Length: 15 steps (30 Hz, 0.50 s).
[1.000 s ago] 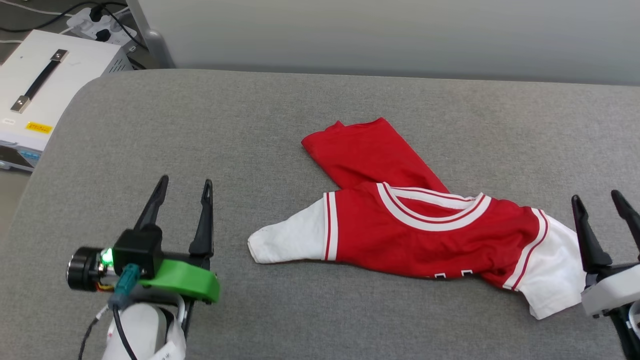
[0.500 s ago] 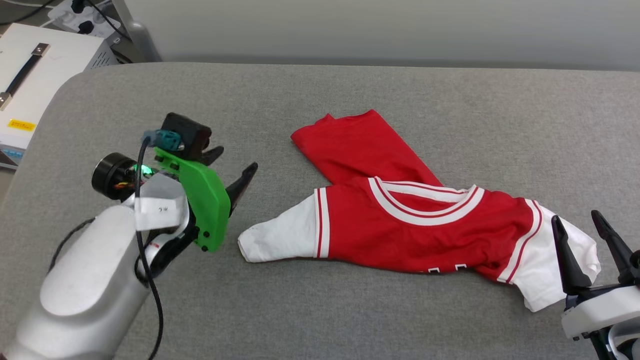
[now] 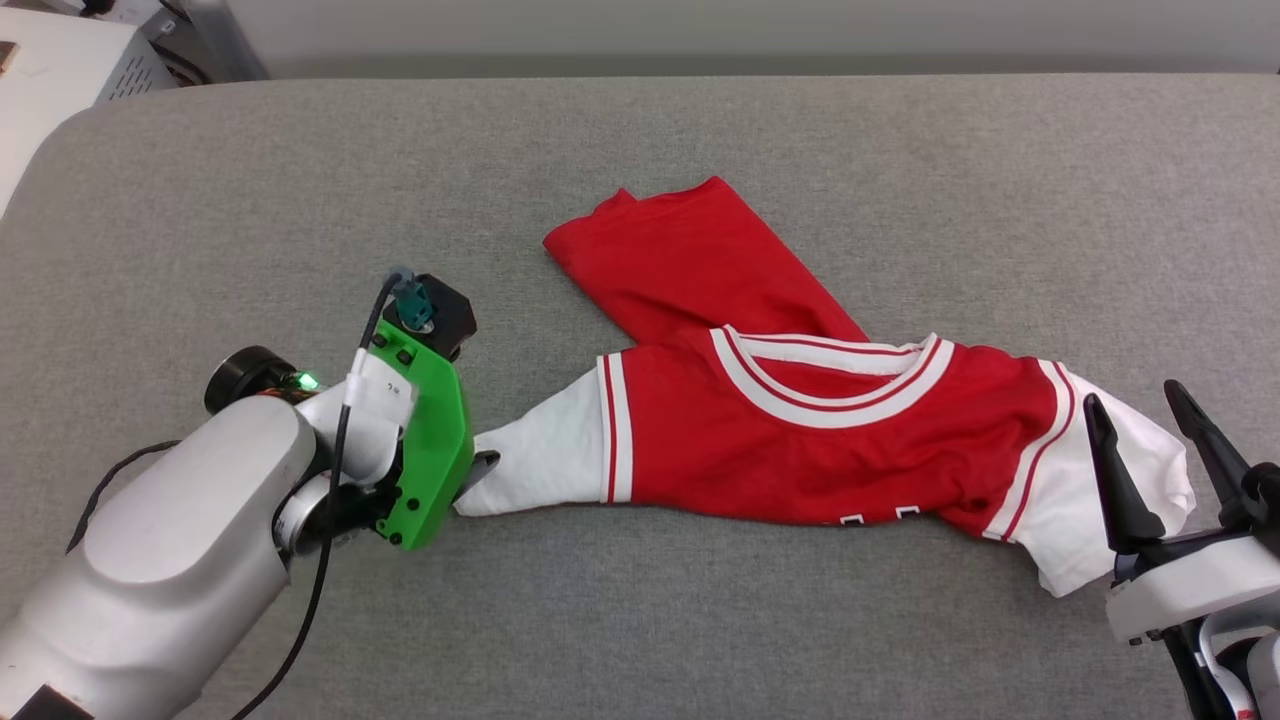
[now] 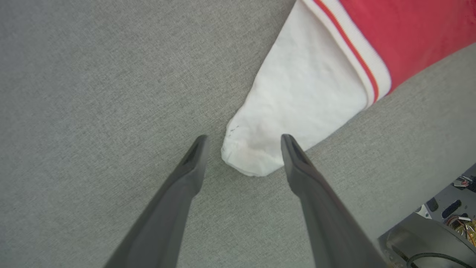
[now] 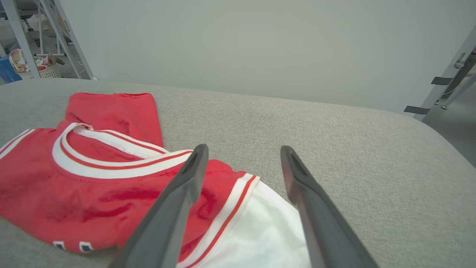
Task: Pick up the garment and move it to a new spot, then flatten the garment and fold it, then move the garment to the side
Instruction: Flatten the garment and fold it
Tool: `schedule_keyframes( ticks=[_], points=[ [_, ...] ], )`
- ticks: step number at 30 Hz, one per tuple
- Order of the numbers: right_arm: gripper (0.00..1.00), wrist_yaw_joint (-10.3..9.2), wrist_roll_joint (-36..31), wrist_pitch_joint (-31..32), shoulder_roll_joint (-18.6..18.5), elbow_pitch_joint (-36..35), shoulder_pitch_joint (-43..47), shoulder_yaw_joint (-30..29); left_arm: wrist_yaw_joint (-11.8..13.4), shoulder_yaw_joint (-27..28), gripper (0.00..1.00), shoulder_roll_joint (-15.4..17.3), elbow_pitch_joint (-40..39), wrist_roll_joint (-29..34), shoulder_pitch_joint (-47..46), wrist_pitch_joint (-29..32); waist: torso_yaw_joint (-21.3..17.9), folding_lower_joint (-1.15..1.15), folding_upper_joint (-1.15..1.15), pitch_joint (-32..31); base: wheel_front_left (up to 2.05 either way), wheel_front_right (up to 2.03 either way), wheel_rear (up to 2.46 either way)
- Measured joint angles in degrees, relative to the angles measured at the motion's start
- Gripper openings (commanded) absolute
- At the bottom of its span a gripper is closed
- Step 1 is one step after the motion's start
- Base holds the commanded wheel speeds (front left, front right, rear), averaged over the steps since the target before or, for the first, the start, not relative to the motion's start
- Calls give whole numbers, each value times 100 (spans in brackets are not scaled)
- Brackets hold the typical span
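Straddling a sleeve tip of the garment, left gripper stands spread: pick-up step, closure judged next; right gripper likewise spread.

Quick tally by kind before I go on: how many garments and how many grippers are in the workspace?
Garments: 1, the red jersey
Grippers: 2, the left gripper and the right gripper, both open
Total: 3

Grey fabric surface, pale wall behind, metal shelving
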Motion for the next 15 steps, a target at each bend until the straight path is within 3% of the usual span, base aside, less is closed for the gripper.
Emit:
schedule_keyframes(
  ticks=[13,15],
  points=[
    [100,0,-7,-75,43,145,-264,126,-7,-860,100,14,990,-304,-338,-310,-270,0,0,480,0,0,0],
    [100,0,-8,-76,42,177,-281,130,-25,-1009,2,30,1016,-339,-413,-408,-289,0,0,499,0,0,0]
  ],
)
